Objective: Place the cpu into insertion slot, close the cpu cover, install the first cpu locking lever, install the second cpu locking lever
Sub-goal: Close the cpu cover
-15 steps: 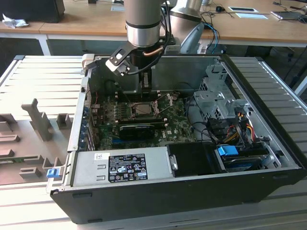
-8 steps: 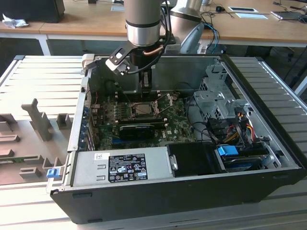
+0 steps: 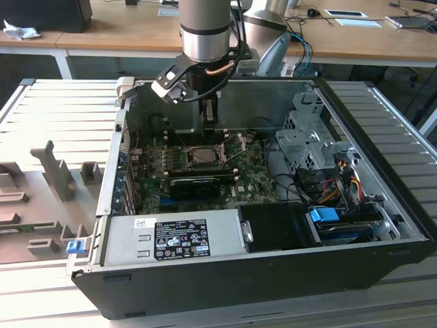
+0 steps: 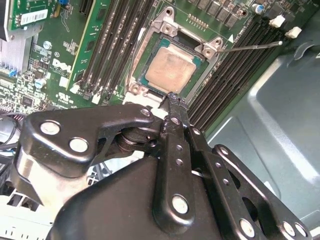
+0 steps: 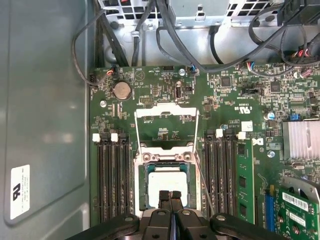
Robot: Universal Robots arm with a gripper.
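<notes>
**CPU seated, cover open, tool closed over the socket**

In the exterior view the grey power supply (image 3: 171, 236) lies nearest, along the front wall of the open computer case (image 3: 239, 283). At twelve o'clock from it sits the long black expansion card (image 3: 201, 184). At twelve o'clock again is the insertion slot (image 3: 205, 156) in the green motherboard (image 3: 153, 160). The cpu (image 5: 166, 184) lies flat inside that slot, silvery top up. The tool (image 5: 170, 196) hangs right above one edge of the cpu, fingers pressed together and pinching nothing. The cpu cover (image 5: 166, 111) stands swung open to the right of the slot, and a thin locking lever (image 4: 250, 47) sticks out free. A wooden bench (image 3: 102, 31) stands farthest.
</notes>
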